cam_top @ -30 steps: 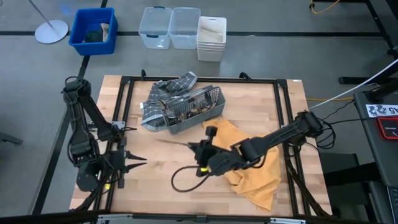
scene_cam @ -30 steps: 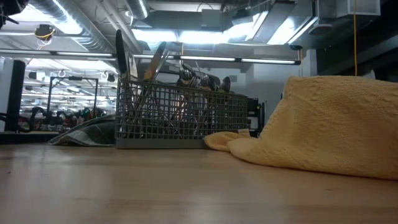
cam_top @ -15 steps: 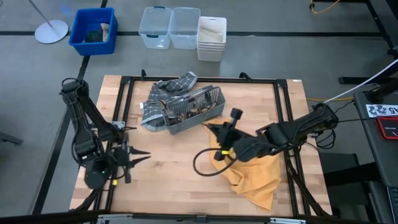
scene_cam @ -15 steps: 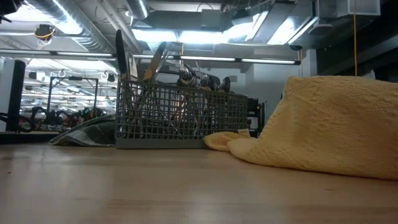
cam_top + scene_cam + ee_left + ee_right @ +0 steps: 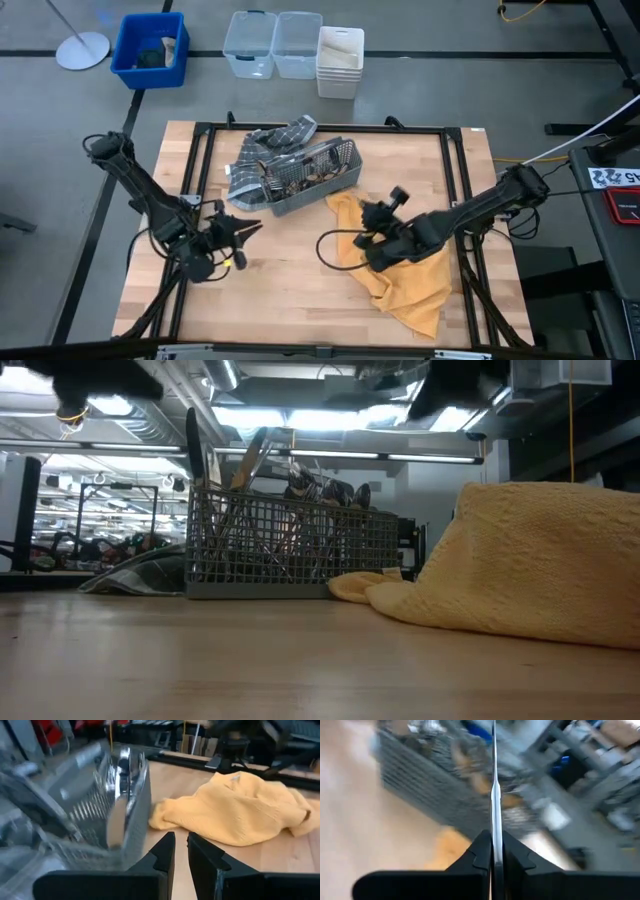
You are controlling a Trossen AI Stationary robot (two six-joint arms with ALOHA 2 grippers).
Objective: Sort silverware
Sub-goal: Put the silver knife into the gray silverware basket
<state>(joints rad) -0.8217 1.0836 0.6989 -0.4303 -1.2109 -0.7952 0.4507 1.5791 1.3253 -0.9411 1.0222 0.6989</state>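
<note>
One yellow cloth (image 5: 405, 270) beside caddy (image 5: 305, 180)

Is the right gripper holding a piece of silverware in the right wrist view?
Yes: the right gripper is shut on a thin silver utensil that stands straight out between its fingers toward the wire-mesh caddy.

Grey floor and storage bins beyond my table.
I see a blue bin (image 5: 150, 47), two clear tubs (image 5: 273, 42) and a white bin (image 5: 339, 60); fluorescent ceiling lights (image 5: 300, 417) glow overhead.

Mesh caddy (image 5: 312, 177) between checked cloth (image 5: 268, 148), yellow towel (image 5: 410, 280).
</note>
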